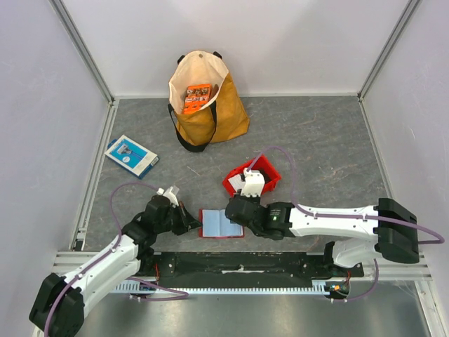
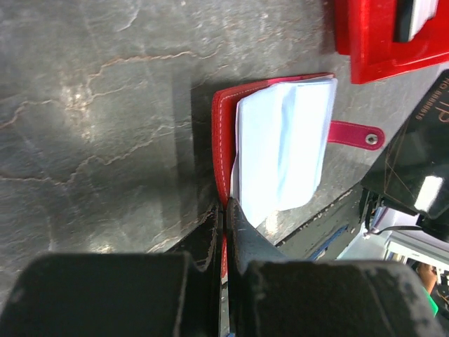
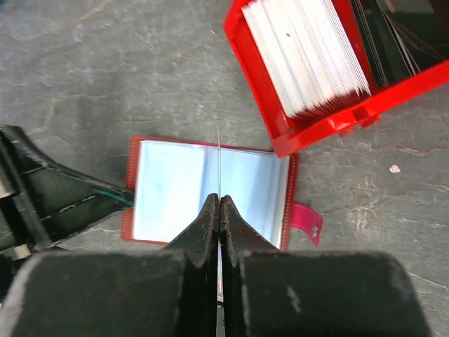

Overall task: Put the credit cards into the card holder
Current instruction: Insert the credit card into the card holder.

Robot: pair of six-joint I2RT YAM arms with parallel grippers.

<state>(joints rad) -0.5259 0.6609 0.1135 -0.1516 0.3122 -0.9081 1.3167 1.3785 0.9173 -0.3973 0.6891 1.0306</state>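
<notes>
Right claw (image 3: 219,201) pinching credit card (image 3: 219,165) edge-on above card holder (image 3: 175,186), unseen from top, left claw (image 2: 224,208) gripping holder

tan tote bag (image 1: 210,112), orange packet (image 1: 197,97) inside | blue-white box (image 1: 131,155) far left | red bin (image 1: 272,172) centre
</notes>
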